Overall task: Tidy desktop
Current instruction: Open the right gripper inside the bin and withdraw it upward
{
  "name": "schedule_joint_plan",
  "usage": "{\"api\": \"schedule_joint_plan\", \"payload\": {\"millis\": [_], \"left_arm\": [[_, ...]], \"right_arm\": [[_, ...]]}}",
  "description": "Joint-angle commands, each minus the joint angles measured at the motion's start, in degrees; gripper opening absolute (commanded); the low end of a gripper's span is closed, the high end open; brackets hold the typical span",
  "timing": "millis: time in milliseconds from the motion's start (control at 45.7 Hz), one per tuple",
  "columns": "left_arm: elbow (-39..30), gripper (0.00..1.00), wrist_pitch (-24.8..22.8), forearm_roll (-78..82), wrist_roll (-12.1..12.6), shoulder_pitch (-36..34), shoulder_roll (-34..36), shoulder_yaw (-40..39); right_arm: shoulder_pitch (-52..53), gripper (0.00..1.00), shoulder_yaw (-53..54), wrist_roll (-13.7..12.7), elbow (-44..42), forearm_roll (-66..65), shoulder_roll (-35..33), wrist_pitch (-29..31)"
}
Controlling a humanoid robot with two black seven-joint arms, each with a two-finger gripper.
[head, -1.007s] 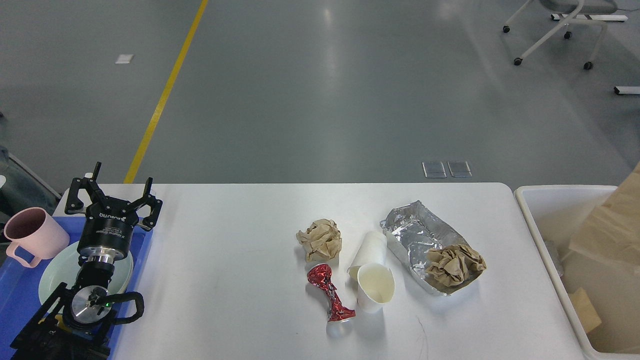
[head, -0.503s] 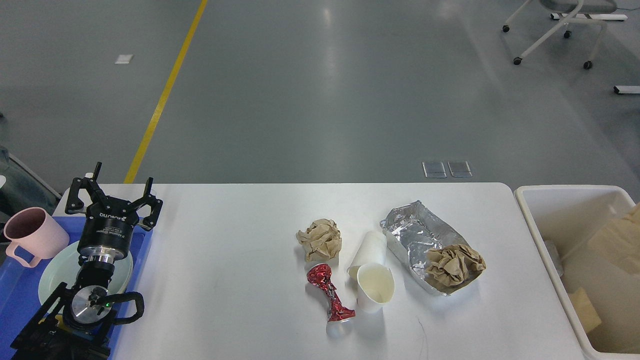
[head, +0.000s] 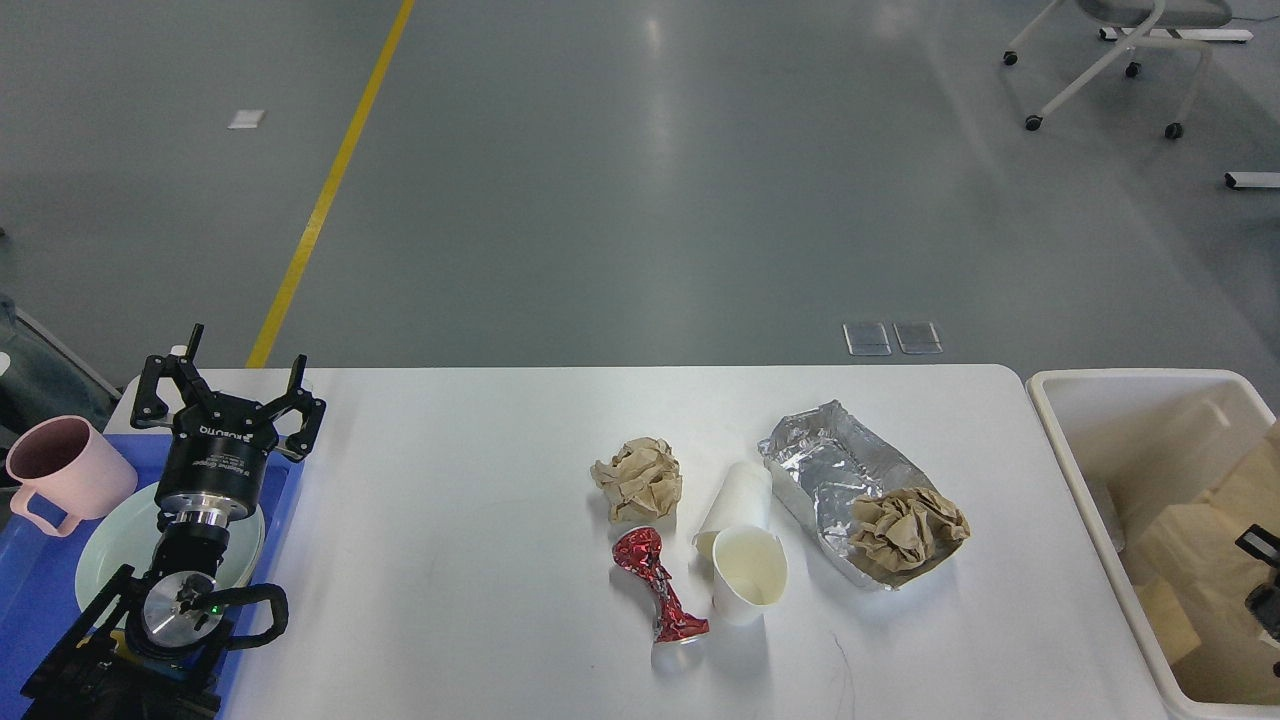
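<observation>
At the far left a blue plastic tray overlaps the left edge of the wide white rounded-corner counter, carrying a pink handled mug and a pale green round plate. My left claw hangs above that tray's far right corner with its two fingers spread apart, holding nothing. To its right the counter lies bare up to the middle, the widest free stretch, and its far edge and near strip are free as well.

In the middle sit a crumpled brown paper ball, a crushed red foil can, and two white paper cups lying together. Just beside them is a crinkled silver foil bag with a brown paper wad in its mouth.

Past the counter's right edge stands a cream-white rectangular bin holding tan cardboard. Compared with a second ago, that cardboard sits lower inside, and a black part of my right arm has appeared at the frame's edge; whether its claw is open I cannot tell.
</observation>
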Motion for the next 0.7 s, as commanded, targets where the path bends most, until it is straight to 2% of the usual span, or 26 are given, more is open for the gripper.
{"api": "schedule_joint_plan", "payload": {"millis": [0,678], "left_arm": [[0.0,0.97,0.0,0.0,0.0,0.0,0.0,0.0],[0.0,0.96,0.1,0.0,0.0,0.0,0.0,0.0]], "right_arm": [[-1.0,0.00,-0.1,0.1,-0.2,0.0,0.9,0.0],[-4.2,0.00,0.1,0.1,0.2,0.0,4.8,-1.8]]}}
